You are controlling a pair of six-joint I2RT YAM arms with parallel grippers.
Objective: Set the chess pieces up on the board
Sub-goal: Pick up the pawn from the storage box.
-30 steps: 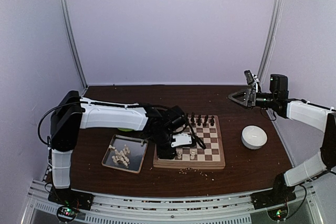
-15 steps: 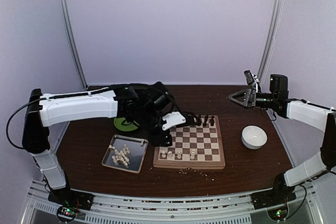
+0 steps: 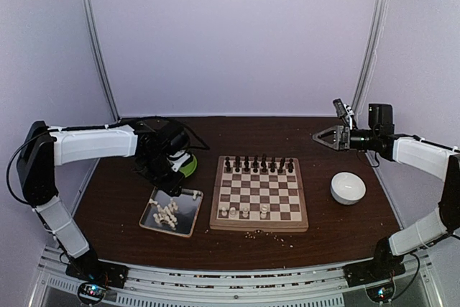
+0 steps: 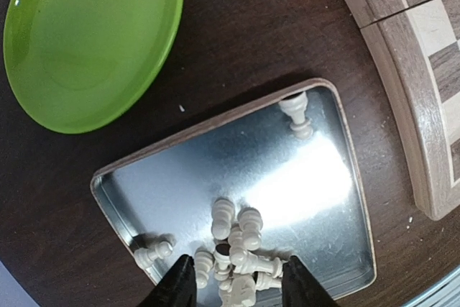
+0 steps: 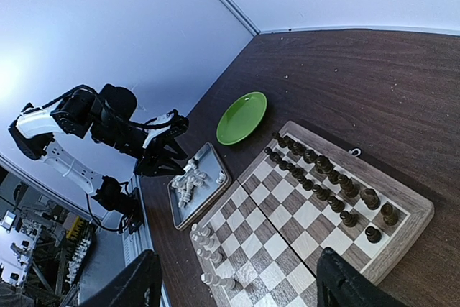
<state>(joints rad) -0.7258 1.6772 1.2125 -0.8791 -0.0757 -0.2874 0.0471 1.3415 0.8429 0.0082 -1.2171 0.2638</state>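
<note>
My left gripper (image 4: pixel 237 280) hovers with jaws spread, pinching nothing, over smooth cream chess pieces (image 4: pixel 237 239) heaped in the rounded-corner brushed-metal tray (image 4: pixel 302 177), at nine o'clock of the checkered wooden board (image 3: pixel 259 226). Turned dark pieces (image 3: pixel 259 164) line its twelve o'clock edge; a few cream ones (image 3: pixel 244 211) stand at six. My right gripper (image 3: pixel 327 121) hangs spread and empty above the table's two o'clock corner.

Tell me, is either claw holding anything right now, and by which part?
Nothing is held. The left gripper hangs open above the white chess pieces in the metal tray; the right gripper is open in the air.
</note>
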